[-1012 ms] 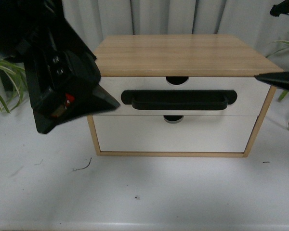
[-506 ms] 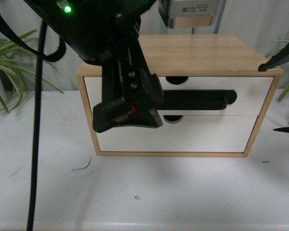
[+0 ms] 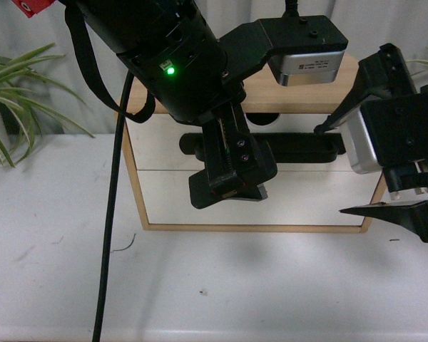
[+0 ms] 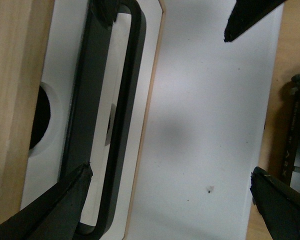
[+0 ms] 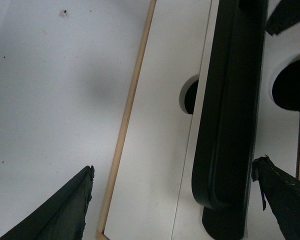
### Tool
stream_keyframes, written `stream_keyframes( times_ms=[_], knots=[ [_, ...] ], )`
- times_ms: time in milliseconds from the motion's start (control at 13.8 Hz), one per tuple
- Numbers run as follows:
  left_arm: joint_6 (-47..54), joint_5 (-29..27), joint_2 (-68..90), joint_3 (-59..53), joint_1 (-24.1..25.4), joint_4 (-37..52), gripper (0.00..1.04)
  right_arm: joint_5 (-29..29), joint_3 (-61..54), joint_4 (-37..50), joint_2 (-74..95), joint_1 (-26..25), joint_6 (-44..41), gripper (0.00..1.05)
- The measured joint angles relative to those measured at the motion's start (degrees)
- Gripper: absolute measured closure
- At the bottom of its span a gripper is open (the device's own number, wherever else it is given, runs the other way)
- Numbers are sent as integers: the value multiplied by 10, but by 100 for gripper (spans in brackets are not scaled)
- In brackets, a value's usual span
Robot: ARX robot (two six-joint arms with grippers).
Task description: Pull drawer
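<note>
Drawer (image 3: 157,142): the upper of two white fronts in the wooden cabinet (image 3: 134,185) on the white table (image 3: 200,285). It looks fully shut, flush with the plain front (image 3: 307,199) below.
Handle (image 3: 299,147): a long black bar across the drawer's middle, under the semicircular notch (image 4: 40,120). It is the one place I would take hold.
Handling (my judgement): rigid wood and a stiff bar, with nothing fragile. The unit is probably light, so the whole cabinet may slide if I pull hard. The smooth bar suits a hook behind it better than a pinch.
Left gripper (image 4: 170,171): spread wide and holding nothing. One fingertip (image 4: 82,175) overlaps the bar near its end; I cannot tell whether it touches.
Right gripper (image 3: 330,171): also spread wide and empty, before the handle's right end, with the bar between its fingers.
Arm pose: my left arm reaches down across the cabinet's front, and my right comes in from the side.
</note>
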Motion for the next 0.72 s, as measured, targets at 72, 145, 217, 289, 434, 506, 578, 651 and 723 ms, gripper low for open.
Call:
stream_keyframes(
  times_ms=[72, 145, 217, 289, 434, 506, 578, 651, 723],
  knots=[
    [-2, -2, 5, 2, 3, 9, 7, 2, 5, -3, 4, 6, 0, 6],
    [-4, -3, 9, 2, 5, 18, 7, 4, 8, 0, 8, 8, -1, 6],
    [-4, -9, 16, 2, 8, 27, 7, 6, 11, 3, 16, 8, -2, 6],
    [-4, -11, 20, 2, 9, 32, 7, 8, 13, 3, 20, 8, -2, 6],
    [-4, -13, 27, 2, 12, 44, 7, 10, 17, 7, 28, 8, -2, 6],
    [-4, -13, 30, 2, 13, 44, 7, 11, 17, 7, 30, 8, -2, 6],
    [-4, -13, 32, 1, 14, 45, 7, 12, 18, 10, 34, 11, -2, 6],
    [-4, -13, 34, 1, 14, 44, 7, 13, 19, 13, 37, 11, -2, 6],
    [-4, -13, 36, -1, 16, 44, 7, 14, 19, 15, 40, 12, -2, 6]
  ],
)
